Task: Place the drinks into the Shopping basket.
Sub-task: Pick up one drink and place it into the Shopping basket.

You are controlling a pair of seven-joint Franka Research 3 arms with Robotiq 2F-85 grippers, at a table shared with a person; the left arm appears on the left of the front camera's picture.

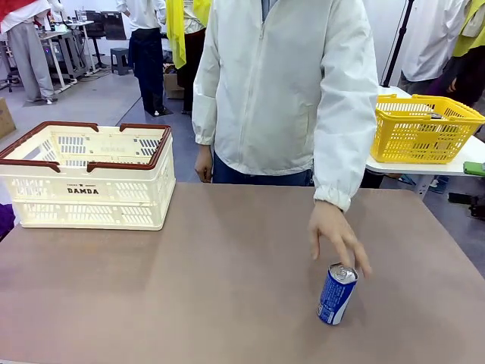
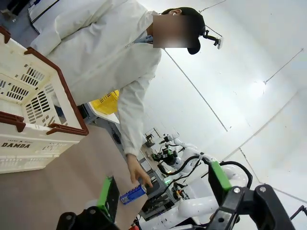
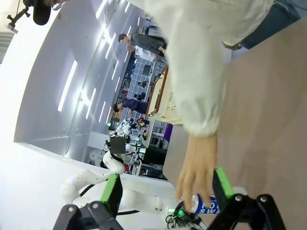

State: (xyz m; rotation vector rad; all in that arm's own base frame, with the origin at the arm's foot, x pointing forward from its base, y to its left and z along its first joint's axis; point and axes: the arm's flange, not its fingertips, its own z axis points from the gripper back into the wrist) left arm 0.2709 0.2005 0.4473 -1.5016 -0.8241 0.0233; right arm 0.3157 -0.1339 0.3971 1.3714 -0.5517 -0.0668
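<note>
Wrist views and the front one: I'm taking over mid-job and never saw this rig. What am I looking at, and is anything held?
The front view looks across the brown table from between two robot arms, toward a person. The other two come from cameras on each arm's wrist, looking along its two green-padded fingers: the left gripper and the right gripper. Both are open and hold nothing. On the table stand the Shopping basket, at the robot's left, and one blue can, at the right, with the person's hand at its top. A yellow basket sits on a separate table behind.
</note>
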